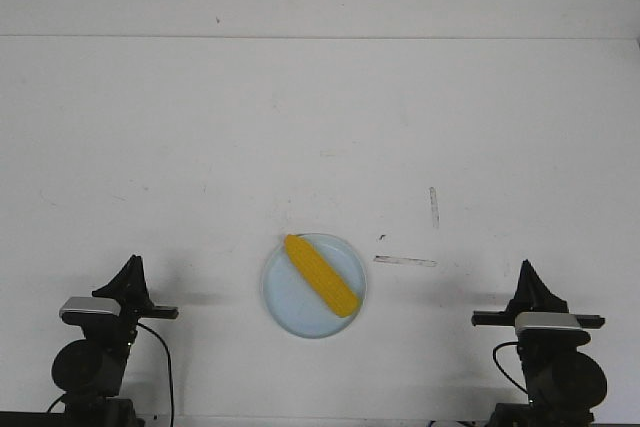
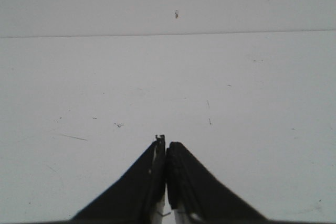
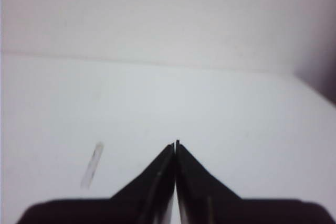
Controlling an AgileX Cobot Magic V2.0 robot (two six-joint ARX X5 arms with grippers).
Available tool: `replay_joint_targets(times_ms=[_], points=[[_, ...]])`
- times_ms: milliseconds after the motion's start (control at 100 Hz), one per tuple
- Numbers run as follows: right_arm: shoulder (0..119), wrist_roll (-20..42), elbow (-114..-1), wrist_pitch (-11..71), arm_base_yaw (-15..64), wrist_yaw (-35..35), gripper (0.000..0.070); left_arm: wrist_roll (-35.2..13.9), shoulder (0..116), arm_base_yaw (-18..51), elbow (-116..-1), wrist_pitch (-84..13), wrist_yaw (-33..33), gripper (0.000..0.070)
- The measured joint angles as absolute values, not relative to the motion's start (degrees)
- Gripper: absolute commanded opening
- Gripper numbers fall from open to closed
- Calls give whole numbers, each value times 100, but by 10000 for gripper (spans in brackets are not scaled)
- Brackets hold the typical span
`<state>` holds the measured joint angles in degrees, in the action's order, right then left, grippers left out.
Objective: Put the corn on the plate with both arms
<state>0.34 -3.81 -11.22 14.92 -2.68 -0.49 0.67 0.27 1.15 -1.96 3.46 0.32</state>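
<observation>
Corn [image 1: 321,275] lies diagonally on plate [image 1: 290,313], lower centre of front view, well apart from both arms. Left gripper [image 2: 166,146] and right gripper [image 3: 175,144] pressed together, holding nothing, parked at lower corners. You should expect light, stiff, smooth cob, likely slippery; if regrasping, pinch thick mid-body, not tapered tip.

Closed right pincer [image 3: 175,144] over white table [image 3: 220,114]
</observation>
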Motion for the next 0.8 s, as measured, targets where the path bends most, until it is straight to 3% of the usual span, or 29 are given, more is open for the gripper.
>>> replay_joint_targets(times_ms=[200, 390, 800], points=[[14, -342, -75, 899, -266, -49, 9, 67, 27, 115, -196, 346, 32, 0], [10, -303, -82, 305, -266, -47, 9, 67, 27, 115, -196, 346, 32, 0], [10, -298, -82, 292, -266, -43, 9, 67, 27, 115, -196, 346, 32, 0]])
